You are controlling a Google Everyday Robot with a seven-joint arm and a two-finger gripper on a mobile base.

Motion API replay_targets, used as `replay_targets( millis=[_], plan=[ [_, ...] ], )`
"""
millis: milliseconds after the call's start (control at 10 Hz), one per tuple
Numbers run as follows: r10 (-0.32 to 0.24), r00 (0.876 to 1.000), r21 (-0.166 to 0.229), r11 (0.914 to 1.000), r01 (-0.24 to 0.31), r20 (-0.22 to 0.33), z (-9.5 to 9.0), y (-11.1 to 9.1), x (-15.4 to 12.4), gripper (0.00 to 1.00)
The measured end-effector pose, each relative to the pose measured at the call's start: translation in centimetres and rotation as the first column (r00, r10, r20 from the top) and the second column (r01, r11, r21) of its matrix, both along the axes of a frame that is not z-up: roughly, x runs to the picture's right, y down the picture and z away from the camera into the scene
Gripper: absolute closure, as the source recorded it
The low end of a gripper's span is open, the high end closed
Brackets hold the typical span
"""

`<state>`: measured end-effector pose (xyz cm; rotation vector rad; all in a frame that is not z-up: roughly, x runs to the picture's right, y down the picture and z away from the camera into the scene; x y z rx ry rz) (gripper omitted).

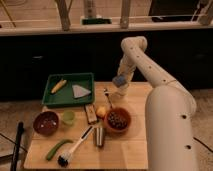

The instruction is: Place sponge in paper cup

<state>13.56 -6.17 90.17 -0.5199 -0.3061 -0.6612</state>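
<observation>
**Sponge being released over the cup**

Beyond the red bowl [118,120] on the table [130,150], the paper cup [121,91] stands. Directly above it, the end effector [120,79] grips the sponge [119,80] (probably lined up for dropping in).

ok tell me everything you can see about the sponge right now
The sponge is a small blue-grey rectangular block, soft-looking and matte. It sits at the end of the arm, at the pincer, raised off the wooden table near its far edge. Directly below it stands the white paper cup, so close that it is unclear whether the sponge's underside touches the rim. It looks roughly level, about as wide as the cup's mouth. Its lower part and back are hidden.
</observation>
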Motion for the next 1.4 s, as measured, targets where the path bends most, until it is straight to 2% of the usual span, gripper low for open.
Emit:
replay_targets(
  millis=[100,600,1400],
  plan=[
    [0.000,1.000,-0.001,1.0000,0.000,0.003,0.05,0.00,-0.04,0.20],
    [-0.001,1.000,-0.012,0.9999,0.001,0.014,0.01,0.38,0.05,0.20],
    [-0.012,1.000,-0.009,0.9999,0.012,0.024,-0.50,0.74,0.20,0.20]
  ],
)
